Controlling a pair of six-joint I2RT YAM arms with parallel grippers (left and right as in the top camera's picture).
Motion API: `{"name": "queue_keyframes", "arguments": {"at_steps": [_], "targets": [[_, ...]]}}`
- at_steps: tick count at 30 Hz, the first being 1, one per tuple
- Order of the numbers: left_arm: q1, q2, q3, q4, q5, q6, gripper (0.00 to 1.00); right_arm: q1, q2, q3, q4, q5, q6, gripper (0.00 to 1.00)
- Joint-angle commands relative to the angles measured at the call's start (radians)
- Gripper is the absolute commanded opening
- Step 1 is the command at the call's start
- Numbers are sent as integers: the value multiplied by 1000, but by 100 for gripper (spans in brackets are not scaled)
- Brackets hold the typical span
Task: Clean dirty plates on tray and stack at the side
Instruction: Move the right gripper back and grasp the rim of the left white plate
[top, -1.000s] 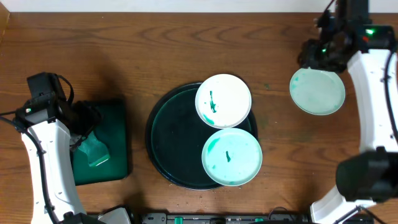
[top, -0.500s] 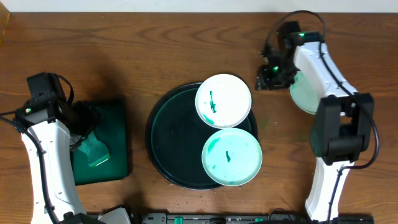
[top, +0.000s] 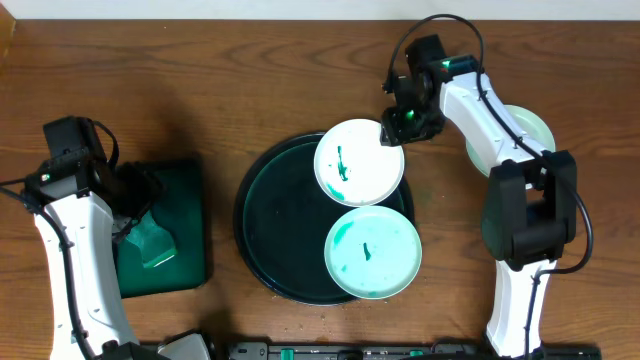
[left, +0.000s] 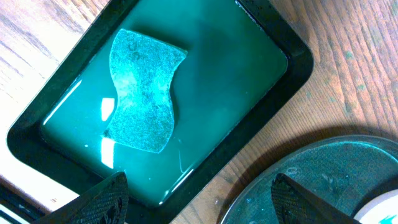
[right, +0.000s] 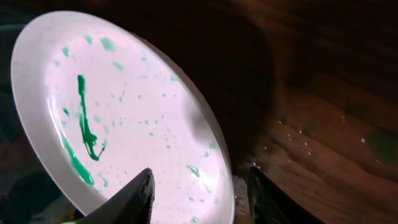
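Plates (top: 359, 161) smeared green, two on tray (top: 265, 230), third aside on tabletop (top: 200, 70); right gripper (right: 200, 183) jaws apart, straddling far plate's rim, left gripper (left: 199, 190) jaws wide over sponge (left: 143, 93)

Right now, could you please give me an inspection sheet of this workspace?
Surface: wooden table.
Job's things: round tray carrying a streaked upper plate and a smeared lower plate; third plate on the table at right, partly under the right arm.
Clutter: rectangular green tray with a cloth.
Grippers: left gripper open above the rectangular tray; right gripper open, straddling the upper plate's rim.
Cables: black cable looped above the right arm.
Surroundings: nothing seen.
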Motion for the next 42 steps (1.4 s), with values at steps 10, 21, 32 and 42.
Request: {"name": "queue_keyframes", "arguments": {"at_steps": [10, 21, 32, 42], "targets": [[3, 8, 20, -7, 2, 10, 67, 23, -13, -104, 63, -8, 42, 8], [3, 8, 20, -7, 2, 10, 60, 29, -26, -101, 54, -8, 32, 1], [3, 8, 20, -6, 2, 10, 52, 129, -150, -100, 31, -5, 17, 1], [3, 8, 20, -1, -20, 14, 49, 241, -91, -101, 51, -8, 131, 1]]}}
